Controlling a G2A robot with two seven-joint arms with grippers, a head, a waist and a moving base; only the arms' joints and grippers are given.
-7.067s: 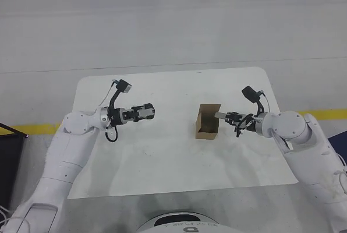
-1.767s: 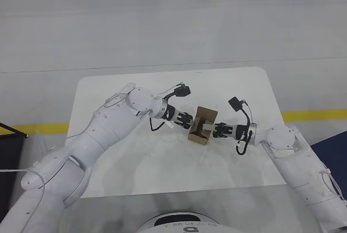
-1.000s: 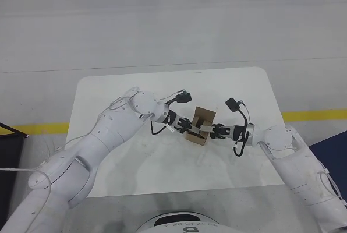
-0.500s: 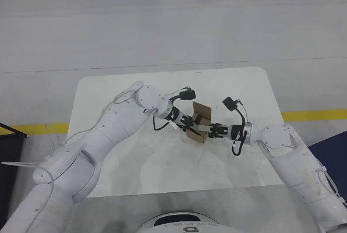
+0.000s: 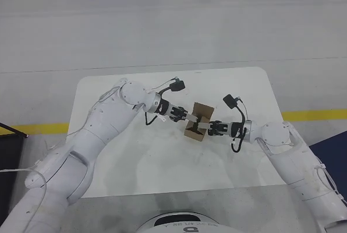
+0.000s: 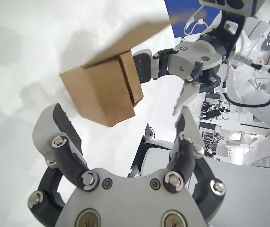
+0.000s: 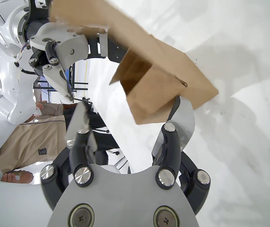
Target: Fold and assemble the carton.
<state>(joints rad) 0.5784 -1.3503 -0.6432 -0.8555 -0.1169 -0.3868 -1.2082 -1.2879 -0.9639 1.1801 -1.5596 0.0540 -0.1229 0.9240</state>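
- Carton (image 5: pixel 197 119): small brown box on the table (image 5: pixel 133 163), about mid-table, between the two grippers.
- One end of the carton is open and shows a hollow inside; that end faces the right gripper (image 7: pixel 130 105).
- A long flap stands out from the carton's top edge, blurred in both wrist views.
- The carton looks tipped up on an edge, though it may be sitting flat; can't tell.
- Right gripper: released, fingers spread wide, not clamping. One finger (image 7: pixel 181 109) touches the carton's wall, the other is apart from the carton.
- Left gripper (image 6: pixel 120 118): on the carton's opposite side, at its closed end. Fingers are spread with no grasp, one on each side of the carton's lower corner.
- In the top view the left gripper (image 5: pixel 187 116) and right gripper (image 5: pixel 208 126) both touch or nearly touch the carton.
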